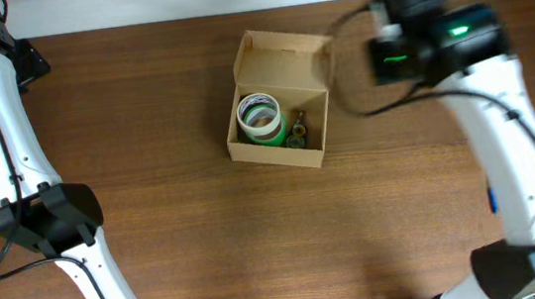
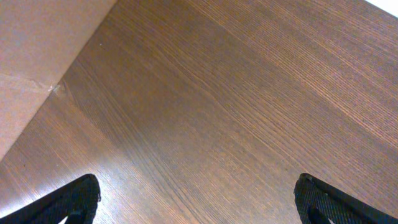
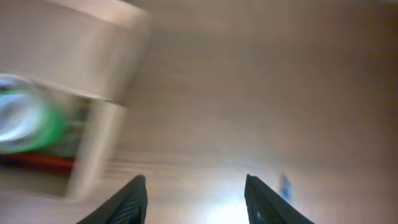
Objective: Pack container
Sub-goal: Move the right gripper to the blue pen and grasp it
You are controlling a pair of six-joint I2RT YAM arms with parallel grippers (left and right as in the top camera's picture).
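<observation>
**Left claw [image 2: 199, 205] and right claw [image 3: 196, 202]: both parted, both empty**

Item 1. Left claw: fingers spread wide, nothing between them, held over bare brown wood surface [image 2: 236, 93], well apart from the container.

Item 2. Right claw: fingers apart, gripping nothing. The view is blurred, with the container at its left edge.

Item 3. Container [image 1: 270, 155]: tan cardboard box, mid-surface, between the two arms. Lid flap [image 1: 283, 56] is hinged back on the far side, open.

Item 4. Contents: green tape roll [image 1: 261, 118] lying flat toward the left-arm side; small dark items [image 1: 297, 130] just beside it, kind unclear.
</observation>
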